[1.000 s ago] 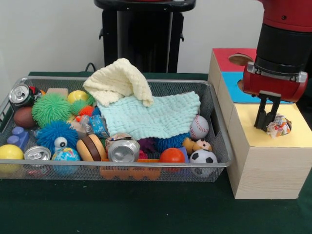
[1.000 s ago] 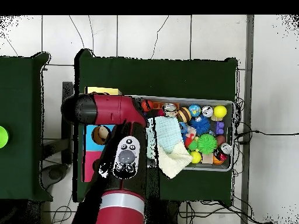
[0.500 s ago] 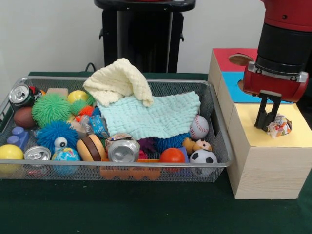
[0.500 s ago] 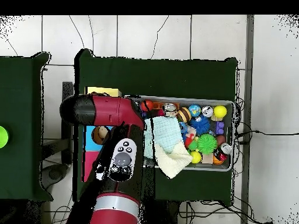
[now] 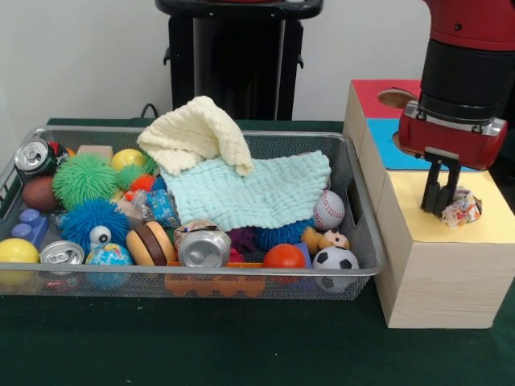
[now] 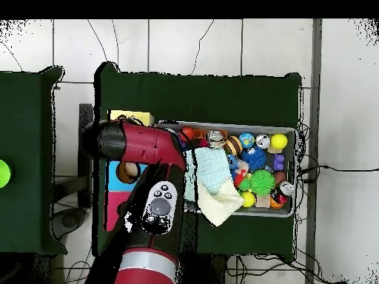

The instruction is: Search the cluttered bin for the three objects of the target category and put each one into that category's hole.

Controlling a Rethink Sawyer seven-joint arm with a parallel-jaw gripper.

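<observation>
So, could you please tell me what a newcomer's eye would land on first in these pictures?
Probably the red and black robot arm, its gripper lowered over the yellow panel of the wooden sorting box beside a crumpled colourful wrapper. Next, the wire mesh bin crammed with toys, where a pale yellow knitted cloth lies on a mint green one.
</observation>
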